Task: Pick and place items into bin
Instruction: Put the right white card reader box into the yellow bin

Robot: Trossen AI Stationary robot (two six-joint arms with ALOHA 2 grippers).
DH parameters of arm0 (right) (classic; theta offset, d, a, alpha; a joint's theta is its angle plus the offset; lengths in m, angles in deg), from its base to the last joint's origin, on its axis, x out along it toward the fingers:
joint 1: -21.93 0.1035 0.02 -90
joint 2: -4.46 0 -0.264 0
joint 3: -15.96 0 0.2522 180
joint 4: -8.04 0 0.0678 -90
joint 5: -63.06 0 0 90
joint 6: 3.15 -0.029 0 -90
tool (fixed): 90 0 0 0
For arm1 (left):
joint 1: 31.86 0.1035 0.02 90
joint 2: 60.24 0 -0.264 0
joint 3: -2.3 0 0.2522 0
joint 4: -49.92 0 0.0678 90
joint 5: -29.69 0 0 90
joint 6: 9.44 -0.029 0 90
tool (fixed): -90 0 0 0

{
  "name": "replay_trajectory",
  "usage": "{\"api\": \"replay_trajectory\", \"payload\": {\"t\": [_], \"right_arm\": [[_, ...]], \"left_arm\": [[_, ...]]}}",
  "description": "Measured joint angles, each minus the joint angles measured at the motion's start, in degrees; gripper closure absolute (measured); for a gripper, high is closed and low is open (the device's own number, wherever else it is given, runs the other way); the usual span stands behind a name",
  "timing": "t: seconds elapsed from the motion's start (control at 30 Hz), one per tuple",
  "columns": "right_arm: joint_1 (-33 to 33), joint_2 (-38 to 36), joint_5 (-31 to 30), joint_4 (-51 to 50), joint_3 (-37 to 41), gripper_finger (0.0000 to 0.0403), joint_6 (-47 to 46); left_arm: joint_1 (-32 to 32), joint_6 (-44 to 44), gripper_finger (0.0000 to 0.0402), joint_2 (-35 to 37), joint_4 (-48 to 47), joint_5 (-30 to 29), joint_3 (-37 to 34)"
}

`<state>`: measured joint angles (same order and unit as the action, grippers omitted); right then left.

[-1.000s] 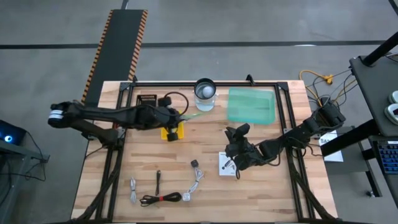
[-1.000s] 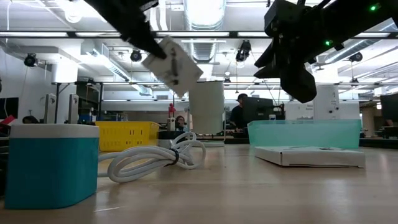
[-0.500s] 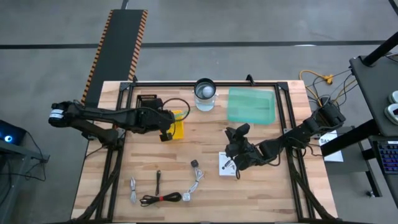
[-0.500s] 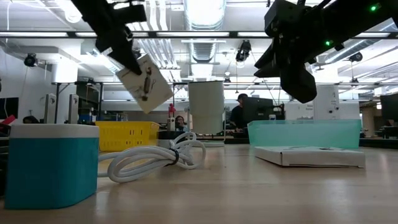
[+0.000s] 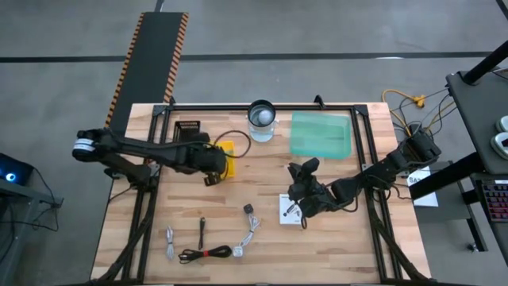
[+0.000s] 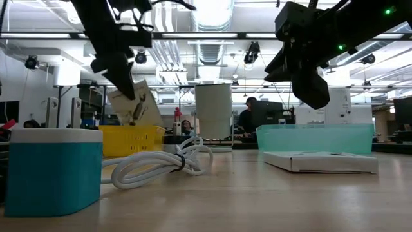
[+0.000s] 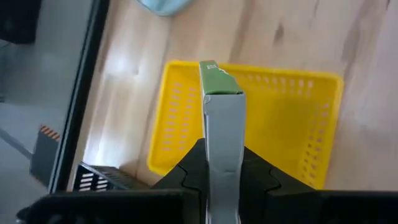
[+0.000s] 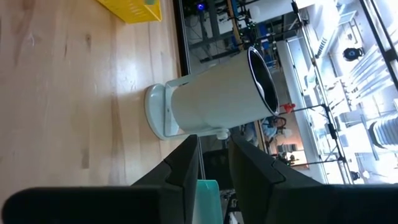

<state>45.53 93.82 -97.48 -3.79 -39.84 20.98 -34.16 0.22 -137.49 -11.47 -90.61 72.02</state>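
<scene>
Left wrist view showed my left hand [image 7: 222,180] pinching a thin white and green box edge-on, upright between the fingers, directly over the yellow bin [image 7: 311,130]. I judged this to be the placing step: the box hung above the bin near the tabletop's [image 5: 262,262] far left part, and the next move would call for lowering a little and parting the fingers so it dropped inside. The low view gave what the wrist could not: the box's [image 6: 134,108] printed face, tilted, its lower edge about level with the bin's [image 6: 129,140] rim. From above, the box was hidden under the left hand [image 5: 213,163]. My right hand [image 5: 299,199] hovered over the second box [image 5: 291,211] near the tabletop's middle, fingers slightly parted, holding nothing. Cables [image 5: 248,232] lay along the near edge.
</scene>
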Motion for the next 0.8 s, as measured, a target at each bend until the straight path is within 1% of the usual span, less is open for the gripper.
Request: {"api": "replay_trajectory", "payload": {"t": [0.1,0.27,0.37,0.5,0.7,0.8], "right_arm": [[0.0,0.0,0.0,0.0,0.2,0.0324,-0.2],[0.0,0.0,0.0,0.0,0.2,0.033,-0.2],[0.0,0.0,0.0,0.0,0.2,0.0333,-0.2],[0.0,0.0,0.0,0.0,0.4,0.033,-0.2],[0.0,0.0,0.0,0.0,0.5,0.0329,-0.2],[0.0,0.0,0.0,0.0,0.5,0.0333,-0.2]], "left_arm": [[0.0,-1.0,0.0367,-3.4,-2.2,-0.4,1.2],[0.0,-1.0,0.0367,-8.8,-8.3,-4.9,5.9],[0.0,-1.1,0.0367,-11.1,-10.7,-6.1,8.7],[0.0,-1.1,0.0366,-12.5,-10.9,-6.3,10.8],[0.0,-1.1,0.0366,-13.4,-12.3,-6.3,11.2],[0.0,-2.5,0.0366,-13.4,-12.4,-6.3,11.2]]}}
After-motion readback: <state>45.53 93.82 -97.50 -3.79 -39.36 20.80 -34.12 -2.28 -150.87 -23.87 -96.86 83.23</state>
